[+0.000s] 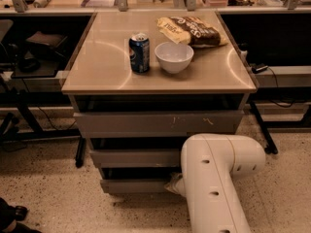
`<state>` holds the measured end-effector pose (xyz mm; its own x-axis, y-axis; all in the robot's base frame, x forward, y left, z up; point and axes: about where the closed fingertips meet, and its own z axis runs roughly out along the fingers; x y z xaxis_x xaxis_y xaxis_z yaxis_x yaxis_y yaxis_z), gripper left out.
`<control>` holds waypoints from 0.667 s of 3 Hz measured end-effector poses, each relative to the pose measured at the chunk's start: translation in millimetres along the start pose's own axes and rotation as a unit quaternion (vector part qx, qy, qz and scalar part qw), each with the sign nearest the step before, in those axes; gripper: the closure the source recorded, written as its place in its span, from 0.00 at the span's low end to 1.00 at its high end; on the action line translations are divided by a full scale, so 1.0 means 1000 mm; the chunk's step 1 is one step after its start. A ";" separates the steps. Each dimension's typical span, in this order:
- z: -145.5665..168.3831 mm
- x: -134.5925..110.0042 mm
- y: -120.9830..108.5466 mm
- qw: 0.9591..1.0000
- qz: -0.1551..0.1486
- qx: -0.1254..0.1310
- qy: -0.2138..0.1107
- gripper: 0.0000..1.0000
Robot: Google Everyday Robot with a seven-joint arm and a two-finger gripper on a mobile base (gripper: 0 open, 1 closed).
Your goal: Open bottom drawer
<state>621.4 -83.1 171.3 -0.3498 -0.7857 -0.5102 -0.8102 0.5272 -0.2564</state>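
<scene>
The cabinet has three grey drawer fronts. The bottom drawer (pixel 133 185) is the lowest, narrowest-looking plain front, close to the floor. Above it sit the middle drawer (pixel 133 158) and the widest top drawer (pixel 155 123) with pale scratches. My white arm (pixel 214 178) reaches down in front of the cabinet's lower right. My gripper (pixel 174 184) is at the right end of the bottom drawer front, mostly hidden behind the arm.
On the cabinet top (pixel 214 74) stand a blue soda can (pixel 139 52), a white bowl (pixel 174 57) and a chip bag (pixel 190 30). Dark desks with cables flank the cabinet. A black shoe (pixel 12 217) shows at the lower left on the speckled floor.
</scene>
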 end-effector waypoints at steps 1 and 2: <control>-0.002 0.004 0.005 1.000 0.002 0.002 0.000 1.00; -0.013 0.018 0.020 1.000 0.014 0.015 -0.003 1.00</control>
<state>592.2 -91.1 167.4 -0.3690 -0.7689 -0.5221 -0.7860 0.5579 -0.2662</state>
